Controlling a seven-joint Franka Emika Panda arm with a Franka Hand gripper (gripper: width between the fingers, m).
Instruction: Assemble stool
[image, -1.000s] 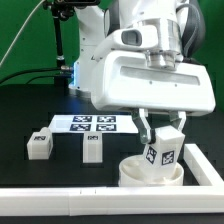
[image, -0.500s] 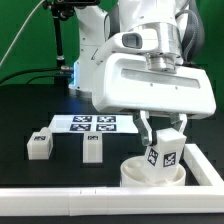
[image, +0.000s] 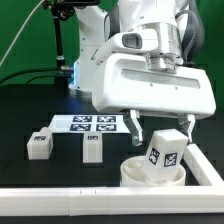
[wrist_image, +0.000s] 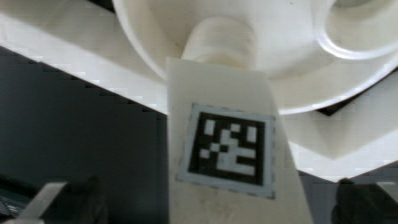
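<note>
The round white seat disc (image: 134, 172) lies on the black table at the exterior view's lower right. A white blocky leg (image: 165, 150) with a marker tag stands tilted in one of its sockets. My gripper (image: 162, 128) is above the leg, open, with a finger on each side of it and a gap to both. In the wrist view the leg (wrist_image: 226, 140) runs down into the seat (wrist_image: 160, 30), and my gripper (wrist_image: 217, 206) shows as dark fingers (wrist_image: 43, 203) spread wide of the leg. Two more loose legs (image: 39, 145) (image: 93, 147) lie at the exterior view's left.
The marker board (image: 85, 123) lies flat behind the loose legs. A long white border rail (image: 60, 205) runs along the front edge of the table. A black stand with cables (image: 66, 45) rises at the back.
The gripper's fingers have spread apart and let go of the leg, which stays standing in the seat disc. The arm has barely moved.
</note>
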